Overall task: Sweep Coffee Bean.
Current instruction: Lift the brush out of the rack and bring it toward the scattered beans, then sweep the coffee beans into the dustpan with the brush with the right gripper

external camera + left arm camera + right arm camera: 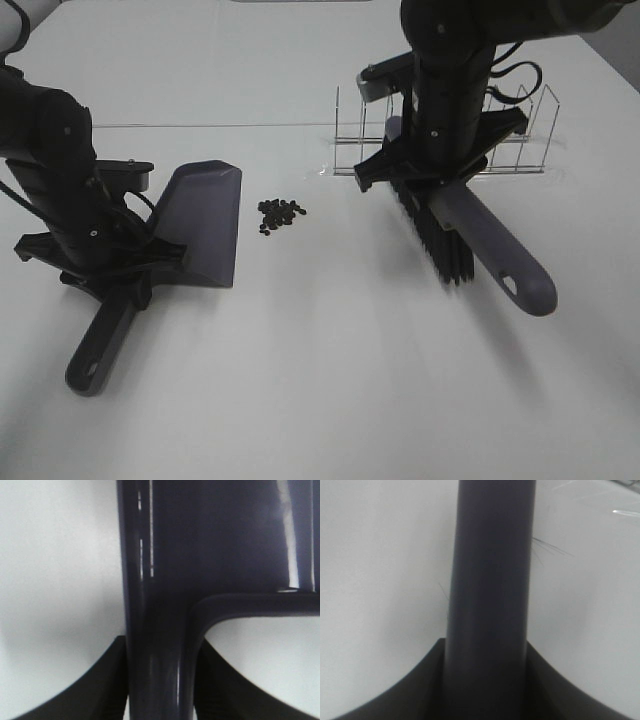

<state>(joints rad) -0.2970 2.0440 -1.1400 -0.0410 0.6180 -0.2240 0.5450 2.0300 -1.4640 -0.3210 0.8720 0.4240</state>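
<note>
- Nearest, far left of the coffee beans [280,212]: the rounded handle end of the grey plastic dustpan [202,225], pierced by a hang hole.
- Left gripper [118,272]: black fingers [95,690] pinch that glossy handle from both sides.
- The dustpan's smooth, flared blade has its straight lip just left of the beans, not touching them.
- The beans are tiny dark ovals, loosely clustered on the matte white table [330,400].
- Right of the beans, well apart: a brush [495,250] with a grey handle and stiff black bristles [440,245] — the right gripper [432,172] is clamped on its handle.
- Behind and right of the beans stands a thin wire rack [520,150].
</note>
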